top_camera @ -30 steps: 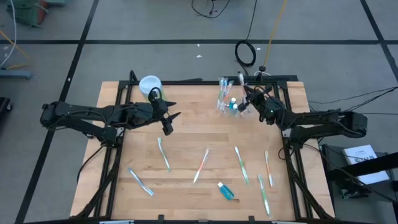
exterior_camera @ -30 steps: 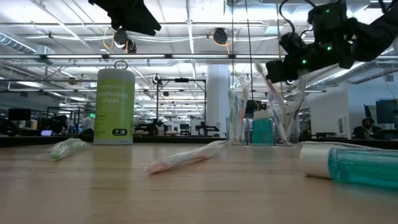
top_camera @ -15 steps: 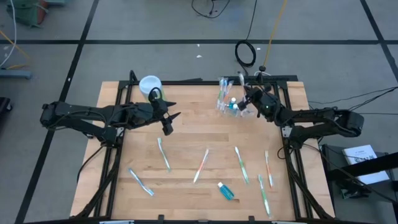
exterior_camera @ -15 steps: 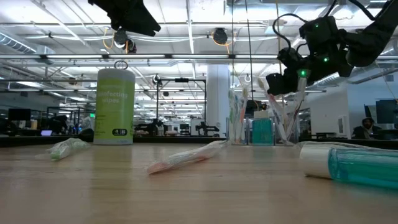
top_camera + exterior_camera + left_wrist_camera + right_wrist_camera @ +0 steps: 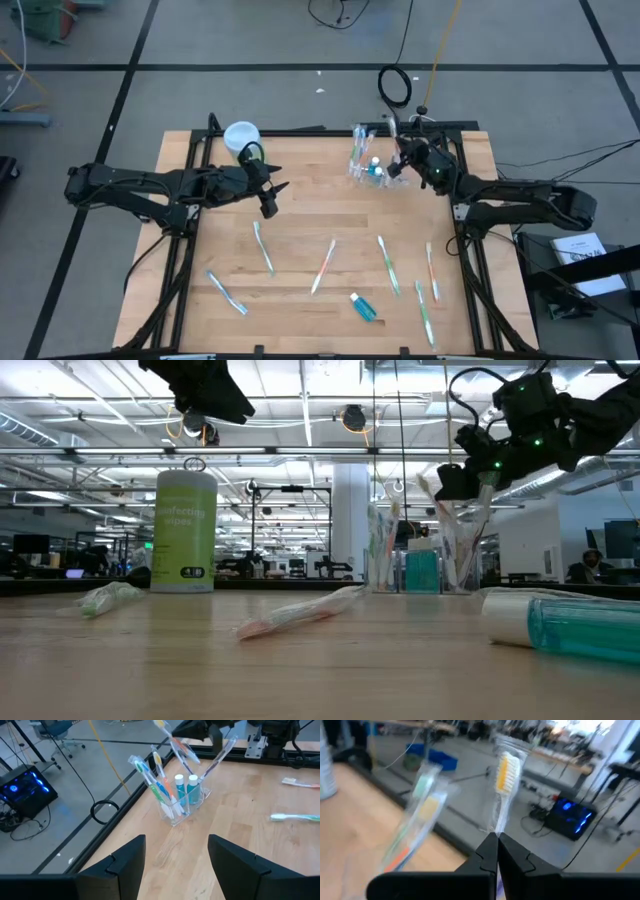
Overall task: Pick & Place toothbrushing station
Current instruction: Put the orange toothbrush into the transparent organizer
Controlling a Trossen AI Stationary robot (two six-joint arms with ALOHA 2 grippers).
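Note:
A small clear cup [image 5: 366, 166] stands at the table's far side. It holds several wrapped toothbrushes and two blue toothpaste tubes, and also shows in the left wrist view [image 5: 182, 805]. My right gripper [image 5: 398, 160] hovers just right of and above the cup [image 5: 420, 568], shut on a wrapped toothbrush [image 5: 503, 770] with yellow bristles. My left gripper [image 5: 278, 190] hangs open and empty in the air left of the cup, pointing toward it. More toothbrushes [image 5: 323, 265] and a toothpaste tube [image 5: 365, 307] lie flat on the table's near half. My right gripper pinches the wrapped toothbrush between its two fingers on the stem just below the brush head [image 5: 496, 827]. The head sticks out past the fingertips. In the low view the brush [image 5: 436, 525] slants down from the fingers toward the cup; its lower end is hidden among the other brushes.
A light-green canister with a white lid [image 5: 241, 137] stands at the far left, just behind my left arm. Loose toothbrushes [image 5: 262, 245] [image 5: 388, 262] [image 5: 424, 305] are scattered over the near half. A toothpaste tube [image 5: 570, 625] lies close to the low camera.
My right gripper, still shut on the toothbrush, has dipped toward the cup and then risen a little, ending slightly nearer the table's far edge. The brush has gone with it.

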